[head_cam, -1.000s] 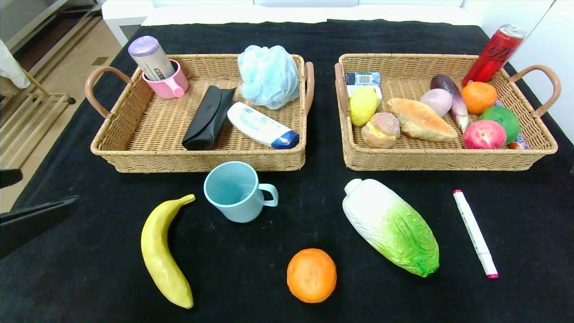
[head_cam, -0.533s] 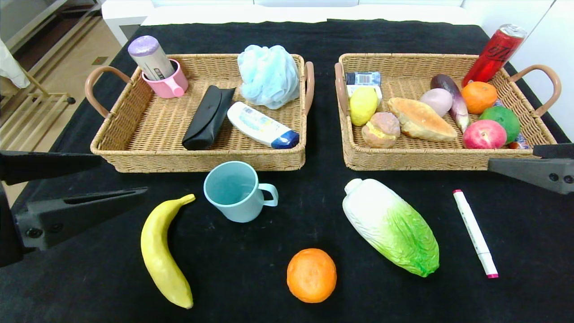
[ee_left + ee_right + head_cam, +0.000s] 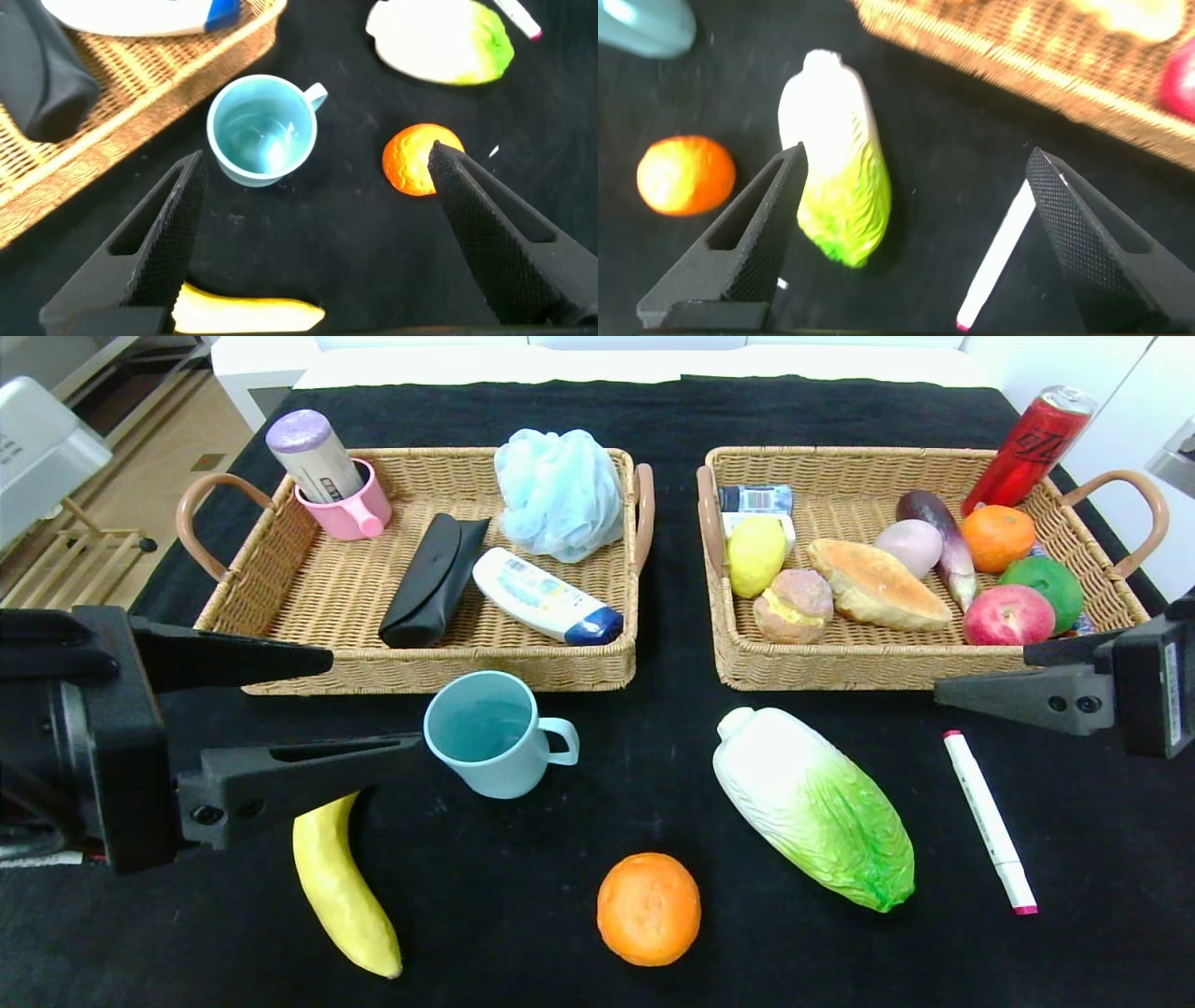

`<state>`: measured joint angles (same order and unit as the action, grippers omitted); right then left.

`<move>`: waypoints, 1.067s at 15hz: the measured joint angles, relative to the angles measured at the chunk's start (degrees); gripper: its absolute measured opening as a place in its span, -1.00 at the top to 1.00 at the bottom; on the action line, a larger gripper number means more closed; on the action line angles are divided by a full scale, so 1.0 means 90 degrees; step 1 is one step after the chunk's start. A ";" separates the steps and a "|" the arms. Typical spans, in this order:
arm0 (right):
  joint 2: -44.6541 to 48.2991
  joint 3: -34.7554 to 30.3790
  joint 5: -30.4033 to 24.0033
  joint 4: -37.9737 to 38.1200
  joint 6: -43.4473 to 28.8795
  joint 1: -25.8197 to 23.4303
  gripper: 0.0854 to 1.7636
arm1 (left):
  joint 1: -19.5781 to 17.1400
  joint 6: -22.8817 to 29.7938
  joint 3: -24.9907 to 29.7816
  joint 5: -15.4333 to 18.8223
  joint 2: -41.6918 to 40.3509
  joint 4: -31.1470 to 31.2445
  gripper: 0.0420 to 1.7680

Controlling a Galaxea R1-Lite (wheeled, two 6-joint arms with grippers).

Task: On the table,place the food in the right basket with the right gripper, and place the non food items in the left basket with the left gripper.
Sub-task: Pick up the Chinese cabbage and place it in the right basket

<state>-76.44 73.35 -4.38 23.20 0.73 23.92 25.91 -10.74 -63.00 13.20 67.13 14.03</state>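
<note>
Looks like a lab/test room staged as a home: tabletop [image 3: 840, 401] draped in black cloth, toy food props, white walls, wood floor [image 3: 177, 439], wooden rack [image 3: 65, 569] alongside.

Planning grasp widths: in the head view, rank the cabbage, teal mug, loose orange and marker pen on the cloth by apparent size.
1. cabbage
2. teal mug
3. orange, close to the mug and nearer the camera, so unsure
4. marker pen, long but slimmest
</note>
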 joint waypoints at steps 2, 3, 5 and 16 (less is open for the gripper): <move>-0.0168 0.0268 0.0012 0.0408 0.0022 0.0085 -0.94 | 0.0053 0.0000 -0.0009 -0.0009 0.0084 -0.0014 -0.94; -0.0272 0.0423 0.0019 0.0658 0.0026 0.0114 -0.94 | 0.0070 0.0000 -0.0012 -0.0016 0.0106 -0.0022 -0.94; -0.0505 0.0756 0.0110 0.1103 0.0031 0.0199 -0.94 | 0.0085 0.0000 -0.0012 -0.0060 0.0118 -0.0023 -0.94; -0.1791 0.1543 0.1680 0.1384 0.0000 0.1746 -0.94 | 0.0100 0.0018 -0.0007 -0.0141 -0.0011 -0.0035 -0.94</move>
<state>-92.55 87.24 10.74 35.66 0.73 39.63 26.81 -10.58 -63.06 11.93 67.04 13.71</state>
